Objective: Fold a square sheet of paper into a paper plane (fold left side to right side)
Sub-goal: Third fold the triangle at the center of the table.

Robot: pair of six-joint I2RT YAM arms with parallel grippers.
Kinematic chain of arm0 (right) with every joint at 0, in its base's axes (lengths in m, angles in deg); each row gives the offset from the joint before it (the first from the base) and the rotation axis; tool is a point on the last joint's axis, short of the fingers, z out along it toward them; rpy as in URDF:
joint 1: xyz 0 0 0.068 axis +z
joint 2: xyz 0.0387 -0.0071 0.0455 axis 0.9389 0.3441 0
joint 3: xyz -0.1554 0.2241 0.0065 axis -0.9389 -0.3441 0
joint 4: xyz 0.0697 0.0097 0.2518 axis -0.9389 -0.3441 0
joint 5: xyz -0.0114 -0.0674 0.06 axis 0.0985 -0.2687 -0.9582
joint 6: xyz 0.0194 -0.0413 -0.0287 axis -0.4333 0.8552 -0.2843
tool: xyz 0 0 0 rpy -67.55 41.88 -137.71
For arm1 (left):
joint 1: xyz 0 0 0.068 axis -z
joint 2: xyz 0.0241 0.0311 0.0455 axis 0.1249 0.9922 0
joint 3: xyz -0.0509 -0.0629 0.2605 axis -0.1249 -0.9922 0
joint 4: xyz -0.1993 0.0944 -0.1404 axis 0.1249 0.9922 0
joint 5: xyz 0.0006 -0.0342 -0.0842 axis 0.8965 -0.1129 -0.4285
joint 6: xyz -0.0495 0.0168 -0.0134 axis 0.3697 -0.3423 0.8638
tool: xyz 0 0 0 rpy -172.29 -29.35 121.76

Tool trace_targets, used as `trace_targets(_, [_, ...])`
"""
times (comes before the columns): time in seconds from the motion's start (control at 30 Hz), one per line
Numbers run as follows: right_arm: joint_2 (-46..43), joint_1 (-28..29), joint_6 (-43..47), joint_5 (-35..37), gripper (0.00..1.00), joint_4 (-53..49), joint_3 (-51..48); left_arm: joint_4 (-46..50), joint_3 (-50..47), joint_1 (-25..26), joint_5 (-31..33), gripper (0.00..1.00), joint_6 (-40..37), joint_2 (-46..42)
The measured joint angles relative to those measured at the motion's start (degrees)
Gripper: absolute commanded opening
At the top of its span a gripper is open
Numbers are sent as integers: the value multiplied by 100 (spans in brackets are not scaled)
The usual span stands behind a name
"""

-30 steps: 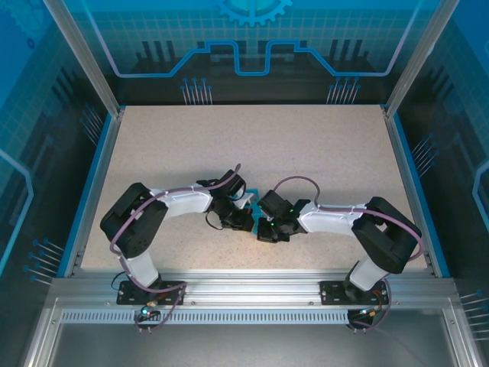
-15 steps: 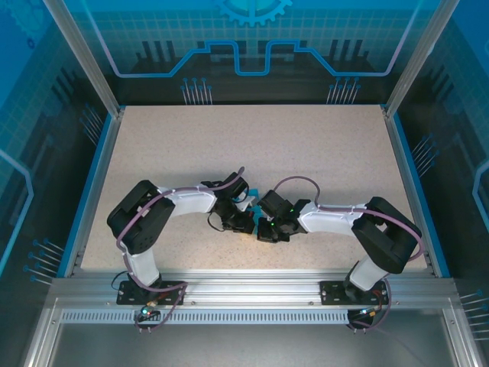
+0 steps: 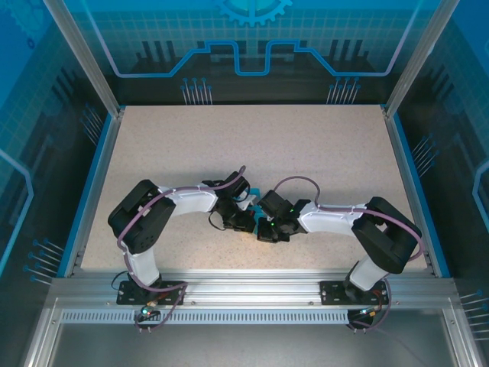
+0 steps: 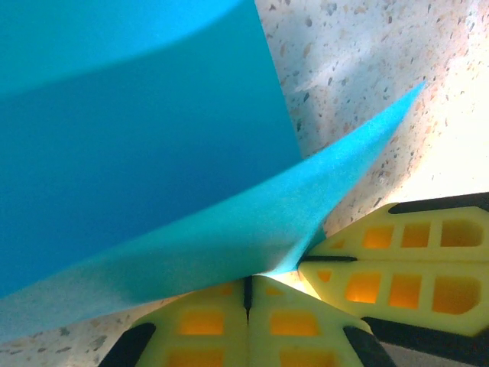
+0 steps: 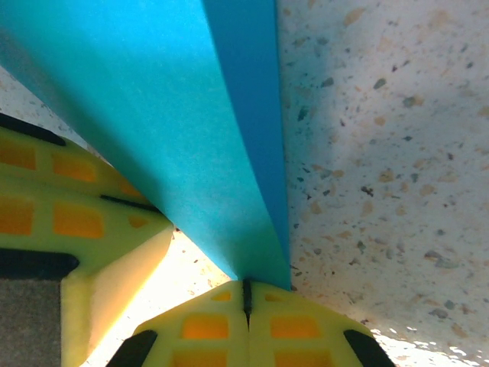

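The square sheet of paper [image 3: 254,199] is bright cyan-blue and mostly hidden under the two wrists at the middle of the table. In the left wrist view the paper [image 4: 137,153] rises in a bent flap, and its lower edge runs into the seam of my left gripper [image 4: 247,284], which is shut on it. In the right wrist view a narrowing fold of the paper [image 5: 191,130] comes down into my right gripper [image 5: 246,290], also shut on it. The two grippers [image 3: 244,222] [image 3: 265,228] sit almost tip to tip; the other gripper's yellow fingers [image 4: 405,264] [image 5: 69,222] show beside each.
The speckled beige table [image 3: 252,145] is ringed by a blue rim and aluminium frame posts [image 3: 80,57]. Both arm bases [image 3: 145,287] [image 3: 355,289] sit on the near rail. Purple cables [image 3: 294,182] loop above the wrists.
The left arm's elbow has shifted slightly right and its gripper has come down a little. The right arm has stayed put.
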State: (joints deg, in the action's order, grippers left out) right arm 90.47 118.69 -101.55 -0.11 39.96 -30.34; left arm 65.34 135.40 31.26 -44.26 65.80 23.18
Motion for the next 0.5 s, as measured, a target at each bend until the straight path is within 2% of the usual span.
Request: trace_targets(0.5, [0,-11,2,-11,0,-7,0,160,39,0,-20,4,-168,-225])
